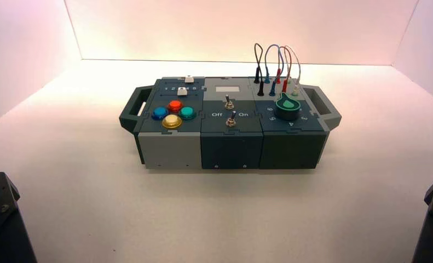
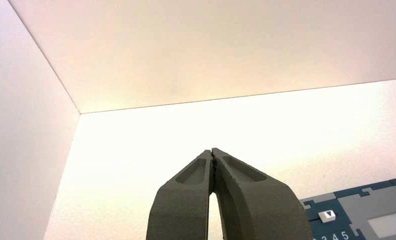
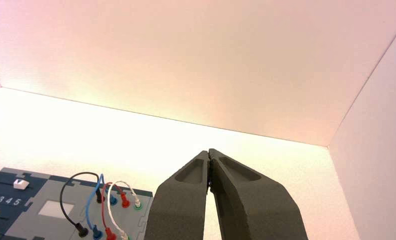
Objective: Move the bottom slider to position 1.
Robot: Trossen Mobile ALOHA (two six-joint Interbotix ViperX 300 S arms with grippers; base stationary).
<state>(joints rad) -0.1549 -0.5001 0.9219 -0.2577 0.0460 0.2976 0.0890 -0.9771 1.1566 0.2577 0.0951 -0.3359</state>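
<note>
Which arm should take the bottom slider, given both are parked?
Left, probably. The bottom slider sits on the box's left section, nearer the left gripper. The right gripper would have to cross the wires and the green dial. Both are shut.

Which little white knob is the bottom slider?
Find the box and go to its left section, behind the four coloured buttons. Two small white knobs sit there; the bottom slider is the one nearer the buttons, beside the printed digit row, unlike its twin farther back.
</note>
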